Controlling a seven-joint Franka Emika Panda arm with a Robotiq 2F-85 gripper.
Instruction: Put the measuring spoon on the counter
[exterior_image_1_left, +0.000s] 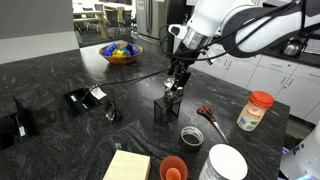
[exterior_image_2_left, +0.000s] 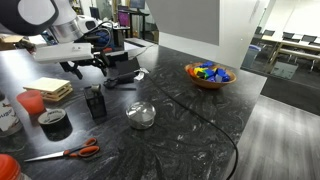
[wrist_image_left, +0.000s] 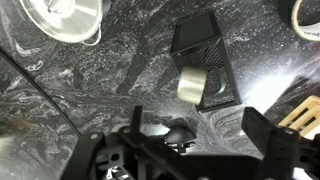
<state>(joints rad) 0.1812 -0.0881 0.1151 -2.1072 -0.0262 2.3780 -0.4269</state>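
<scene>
A black square holder (wrist_image_left: 205, 50) stands on the black veined counter (wrist_image_left: 110, 75). A pale cup-shaped scoop (wrist_image_left: 192, 84), seemingly the measuring spoon, sits at its mouth. My gripper (wrist_image_left: 198, 135) hovers just above and beside the holder with its fingers wide apart and nothing between them. A small dark dome (wrist_image_left: 181, 132) shows low between the fingers; I cannot tell what it is. In both exterior views the gripper (exterior_image_1_left: 177, 88) (exterior_image_2_left: 86, 72) hangs over the holder (exterior_image_1_left: 165, 108) (exterior_image_2_left: 96, 103).
Around the holder are a metal pot (exterior_image_2_left: 141, 114), red-handled scissors (exterior_image_1_left: 210, 118), a black tape ring (exterior_image_1_left: 191, 134), a red-lidded jar (exterior_image_1_left: 255, 110), a wooden block (exterior_image_1_left: 127, 165), a red cup (exterior_image_1_left: 173, 168) and a white tub (exterior_image_1_left: 225, 163). A bowl of coloured items (exterior_image_1_left: 122, 52) stands farther off.
</scene>
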